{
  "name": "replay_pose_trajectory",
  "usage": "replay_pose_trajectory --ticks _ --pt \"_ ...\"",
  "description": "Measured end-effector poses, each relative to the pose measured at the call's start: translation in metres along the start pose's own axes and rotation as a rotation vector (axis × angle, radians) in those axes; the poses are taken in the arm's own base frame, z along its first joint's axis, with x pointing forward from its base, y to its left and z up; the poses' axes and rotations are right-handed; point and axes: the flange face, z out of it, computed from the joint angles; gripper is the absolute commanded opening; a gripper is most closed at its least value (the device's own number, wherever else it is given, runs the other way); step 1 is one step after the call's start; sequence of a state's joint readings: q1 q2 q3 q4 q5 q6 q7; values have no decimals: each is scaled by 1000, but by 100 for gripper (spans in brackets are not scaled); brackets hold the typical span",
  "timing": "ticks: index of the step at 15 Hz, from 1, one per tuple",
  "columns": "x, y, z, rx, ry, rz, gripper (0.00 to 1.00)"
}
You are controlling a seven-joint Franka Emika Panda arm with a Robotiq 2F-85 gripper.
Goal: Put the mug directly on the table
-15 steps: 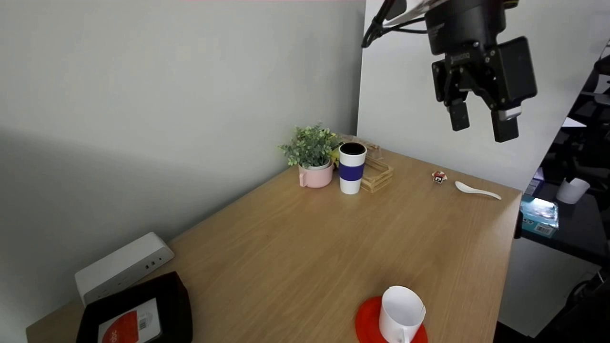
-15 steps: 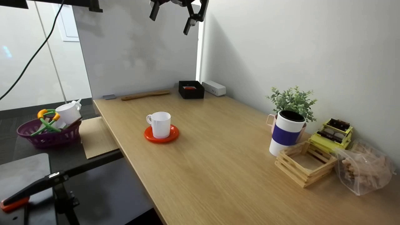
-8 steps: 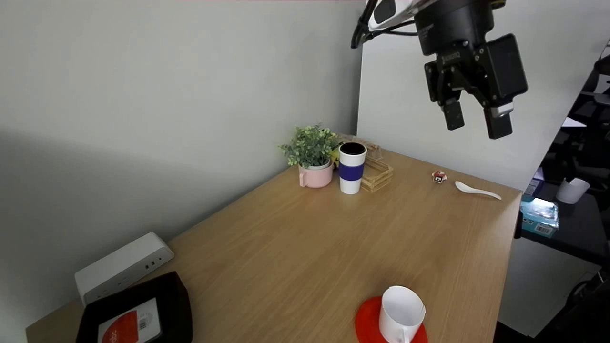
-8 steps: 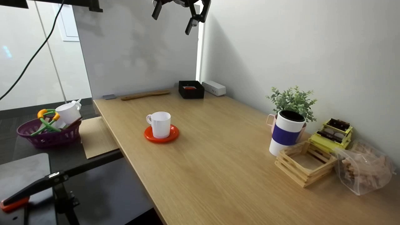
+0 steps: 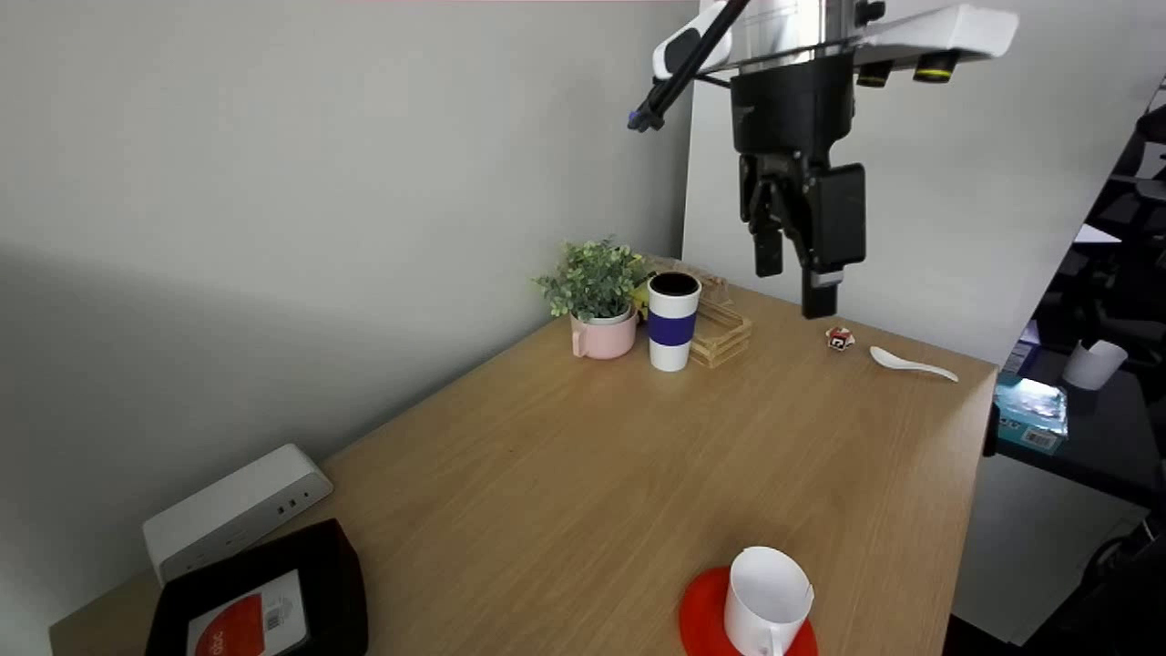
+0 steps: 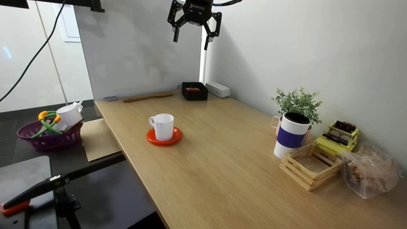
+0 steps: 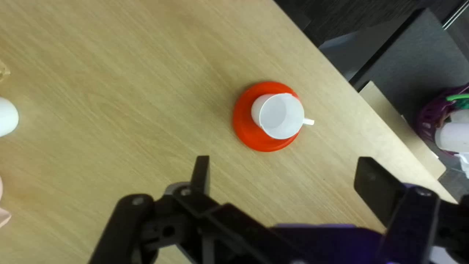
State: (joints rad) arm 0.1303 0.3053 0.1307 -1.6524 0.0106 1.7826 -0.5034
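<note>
Mug (image 7: 280, 115) on coaster (image 7: 246, 123) (near table edge (image 7: 340, 83))

Tabletop (image 6: 222, 184): 1 white mug (image 6: 164, 128) | 1 coaster (image 6: 177, 136) | 1 banded cup (image 6: 290, 138) | 1 potted plant (image 6: 299, 103) | 1 crate (image 6: 296, 174) | 1 tray (image 6: 195, 95) | 1 spoon (image 5: 897, 363) | 1 clear bag (image 6: 370, 173)

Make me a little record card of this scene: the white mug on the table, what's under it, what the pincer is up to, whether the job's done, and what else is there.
Main item: plain white mug, standing upright
Underneath: red saucer, resting on the wooden table
Pincer: open, above the table, apart from the mug
Job: mug directly on the table
Done: not yet; the saucer lies between mug and table
Also there: leafy plant in a pink pot, tall blue-banded cup, white spoon
</note>
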Motion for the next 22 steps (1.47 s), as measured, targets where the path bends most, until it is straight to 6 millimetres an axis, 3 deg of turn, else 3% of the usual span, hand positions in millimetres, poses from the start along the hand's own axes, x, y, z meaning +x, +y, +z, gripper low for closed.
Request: replay_pose_trajectory --ticks 5,10,14,22 --pt "23 -8 27 -22 100 -21 100" --pt "33 -17 61 50 122 -7 100" --pt "37 -7 83 76 95 5 100" --pt "39 -8 89 80 89 6 100"
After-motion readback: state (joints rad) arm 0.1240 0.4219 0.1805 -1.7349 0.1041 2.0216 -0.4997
